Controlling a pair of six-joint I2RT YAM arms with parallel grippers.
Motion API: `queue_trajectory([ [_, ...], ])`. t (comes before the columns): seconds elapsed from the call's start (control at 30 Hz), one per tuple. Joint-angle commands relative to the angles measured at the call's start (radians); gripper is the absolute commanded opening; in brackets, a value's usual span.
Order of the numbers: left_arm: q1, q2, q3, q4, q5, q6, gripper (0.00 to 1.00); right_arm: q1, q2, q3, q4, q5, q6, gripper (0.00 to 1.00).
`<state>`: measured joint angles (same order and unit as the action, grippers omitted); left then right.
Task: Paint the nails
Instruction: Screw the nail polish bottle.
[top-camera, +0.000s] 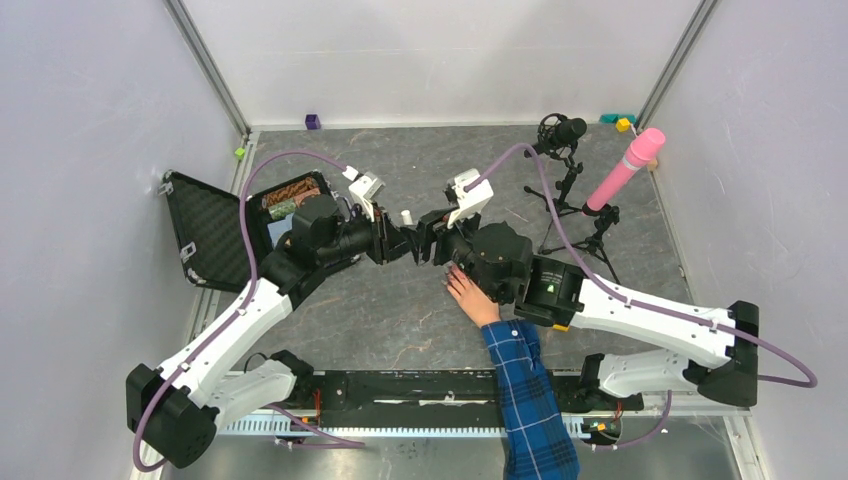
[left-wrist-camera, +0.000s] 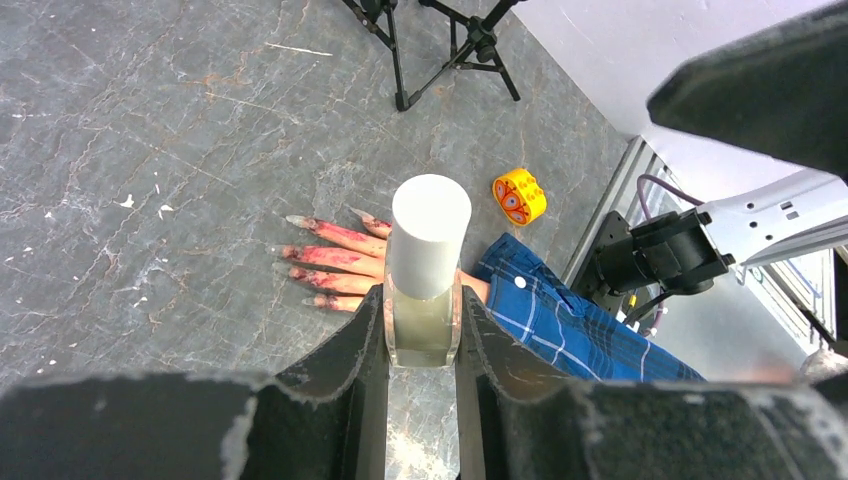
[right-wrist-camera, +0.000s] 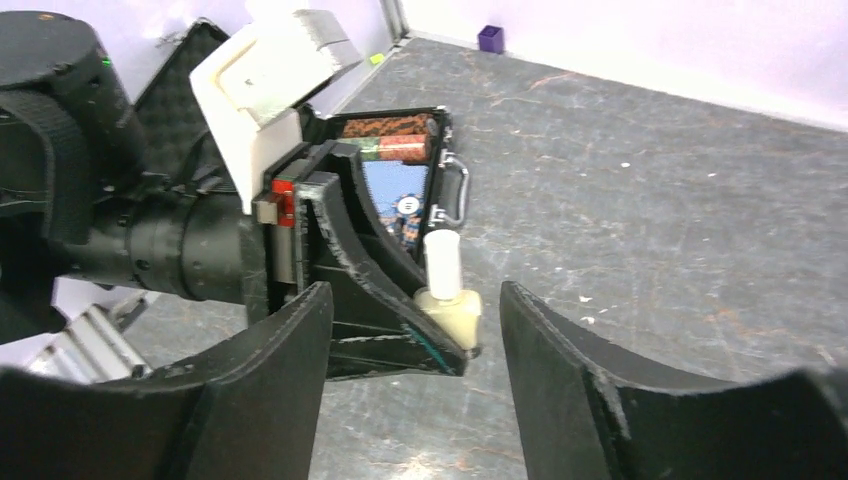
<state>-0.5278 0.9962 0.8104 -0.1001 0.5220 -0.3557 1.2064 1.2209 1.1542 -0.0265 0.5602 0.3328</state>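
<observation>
Left gripper (left-wrist-camera: 423, 312) clamps the white-capped bottle (left-wrist-camera: 430, 232), right gripper (right-wrist-camera: 412, 296) gapes empty, and the nails (left-wrist-camera: 299, 221) point away from the bases.

Bright, even light; soft shadows.

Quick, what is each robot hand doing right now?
Left hand: closed on the small white-capped bottle.
Right hand: open, holding nothing.
</observation>
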Motion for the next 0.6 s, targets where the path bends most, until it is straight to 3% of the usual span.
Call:
queue_trajectory([
  [0.0, 0.007, -0.004, 0.035, 0.065, -0.013, -0.03, 0.02, -0.04, -0.022, 0.008, -0.073, 0.024, -0.044, 0.69],
  [0.1, 0.01, -0.002, 0.036, 0.065, 0.001, -0.029, 0.02, -0.129, -0.05, -0.011, -0.093, -0.073, -0.03, 0.72],
  [0.37, 0.024, 0.022, 0.057, 0.07, 0.1, -0.019, 0.02, -0.426, -0.111, -0.105, -0.006, -0.598, -0.071, 0.81],
  [0.57, 0.025, 0.04, 0.08, 0.082, 0.298, 0.019, 0.02, -0.615, -0.118, -0.163, 0.156, -1.021, 0.005, 0.87],
])
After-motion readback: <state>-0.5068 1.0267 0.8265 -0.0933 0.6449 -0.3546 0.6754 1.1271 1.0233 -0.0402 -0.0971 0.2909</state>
